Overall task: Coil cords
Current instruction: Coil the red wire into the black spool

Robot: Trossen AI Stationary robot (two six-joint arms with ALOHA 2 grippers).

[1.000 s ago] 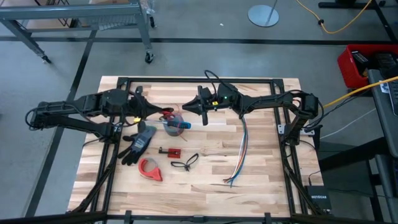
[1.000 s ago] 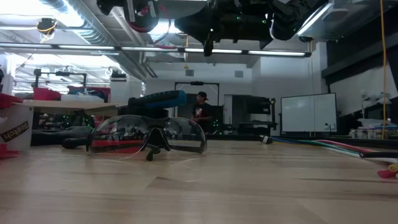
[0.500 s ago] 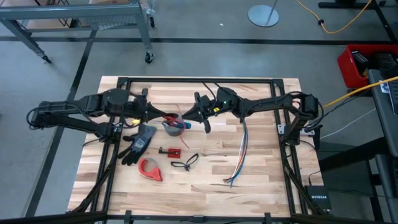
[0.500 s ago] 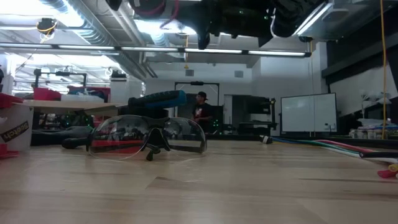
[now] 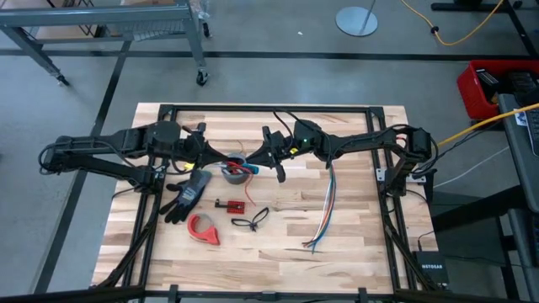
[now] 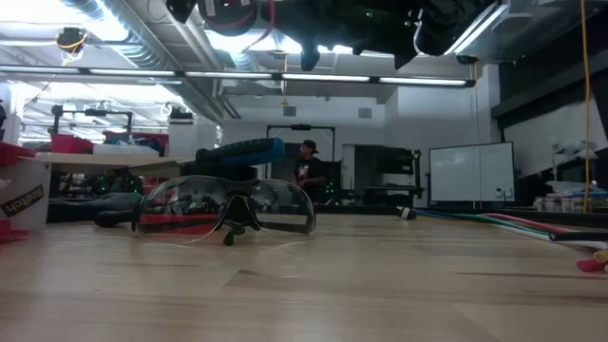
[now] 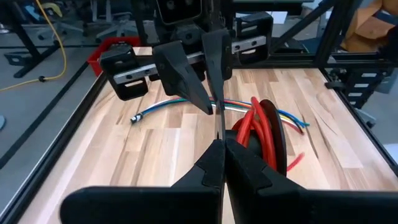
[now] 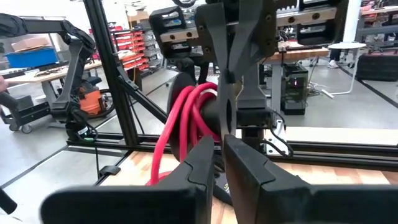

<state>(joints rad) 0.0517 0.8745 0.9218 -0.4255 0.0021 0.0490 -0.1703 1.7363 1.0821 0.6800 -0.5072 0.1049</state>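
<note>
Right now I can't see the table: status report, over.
Left gripper shut on red cord, lifted mid-table. Right gripper slightly open beside the same cord. Glasses on the table, off to one side; nothing blocking.

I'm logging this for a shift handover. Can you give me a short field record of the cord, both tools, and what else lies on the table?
cord: red cord, wound in a small coil, held up above the table
left tool: shut, pinching a strand beside the coil
right tool: facing it tip to tip, slightly open by the same strand
lying below: red tape roll, black glove, wire bundle, black looped cord
</note>
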